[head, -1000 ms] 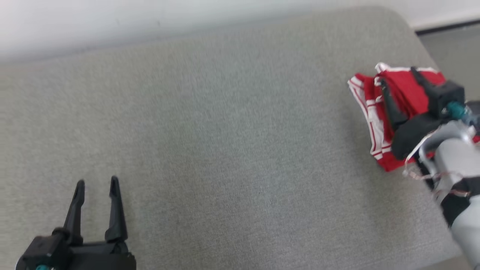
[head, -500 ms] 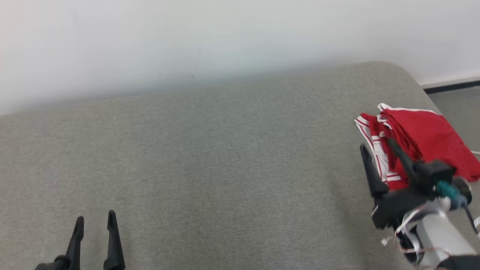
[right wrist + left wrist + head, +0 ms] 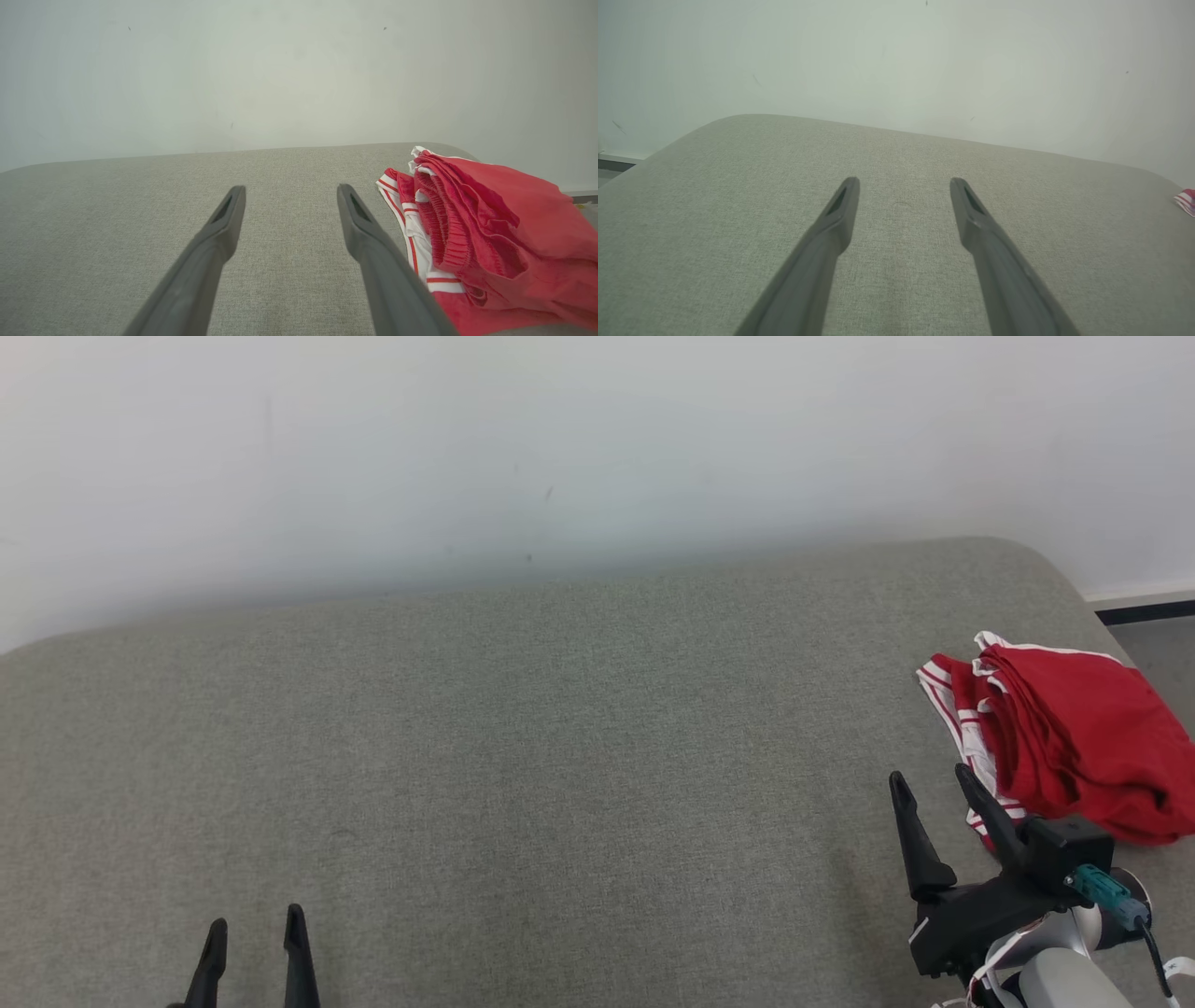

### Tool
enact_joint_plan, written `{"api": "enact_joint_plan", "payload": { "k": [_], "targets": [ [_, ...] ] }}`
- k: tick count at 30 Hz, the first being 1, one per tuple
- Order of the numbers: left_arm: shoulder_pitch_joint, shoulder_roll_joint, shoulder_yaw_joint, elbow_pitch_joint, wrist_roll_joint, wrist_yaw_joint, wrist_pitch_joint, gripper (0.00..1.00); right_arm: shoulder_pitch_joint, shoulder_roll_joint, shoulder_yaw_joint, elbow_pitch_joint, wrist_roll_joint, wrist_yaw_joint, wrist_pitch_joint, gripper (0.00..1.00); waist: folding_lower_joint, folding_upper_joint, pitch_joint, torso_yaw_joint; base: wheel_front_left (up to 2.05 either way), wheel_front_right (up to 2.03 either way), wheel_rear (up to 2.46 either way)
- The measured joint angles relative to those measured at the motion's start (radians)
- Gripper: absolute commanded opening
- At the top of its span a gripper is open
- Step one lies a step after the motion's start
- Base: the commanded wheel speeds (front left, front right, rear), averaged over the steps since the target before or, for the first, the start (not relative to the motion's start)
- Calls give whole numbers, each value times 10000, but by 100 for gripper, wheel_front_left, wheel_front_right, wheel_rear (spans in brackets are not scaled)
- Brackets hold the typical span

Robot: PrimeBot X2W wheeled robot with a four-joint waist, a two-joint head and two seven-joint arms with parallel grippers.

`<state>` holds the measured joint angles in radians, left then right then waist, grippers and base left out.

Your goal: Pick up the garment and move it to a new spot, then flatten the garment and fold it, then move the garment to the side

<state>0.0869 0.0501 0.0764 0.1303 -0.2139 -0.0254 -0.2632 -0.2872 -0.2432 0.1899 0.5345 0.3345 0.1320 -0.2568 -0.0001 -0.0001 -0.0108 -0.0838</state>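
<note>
A wide grey tabletop holds a bunched red garment at its right end, with its near side cut off. Just beside it the right jaws stand wide apart, holding nothing. The left jaws, also wide and empty, are cut off at the head view's bottom edge.

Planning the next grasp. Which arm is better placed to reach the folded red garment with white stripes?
Right. The right gripper, open, sits just beside the red, white-striped fabric garment at the right end of the grey upholstered surface; the left gripper, also open, is far across it.
</note>
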Motion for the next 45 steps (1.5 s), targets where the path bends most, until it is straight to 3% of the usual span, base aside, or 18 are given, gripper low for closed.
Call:
{"api": "enact_joint_plan", "payload": {
  "k": [45],
  "targets": [
    [60,0,-316,159,-165,374,0,100,238,462,282,-2,4,0,-50,100,1,1,-246,203,0,0,0]
  ]
}}
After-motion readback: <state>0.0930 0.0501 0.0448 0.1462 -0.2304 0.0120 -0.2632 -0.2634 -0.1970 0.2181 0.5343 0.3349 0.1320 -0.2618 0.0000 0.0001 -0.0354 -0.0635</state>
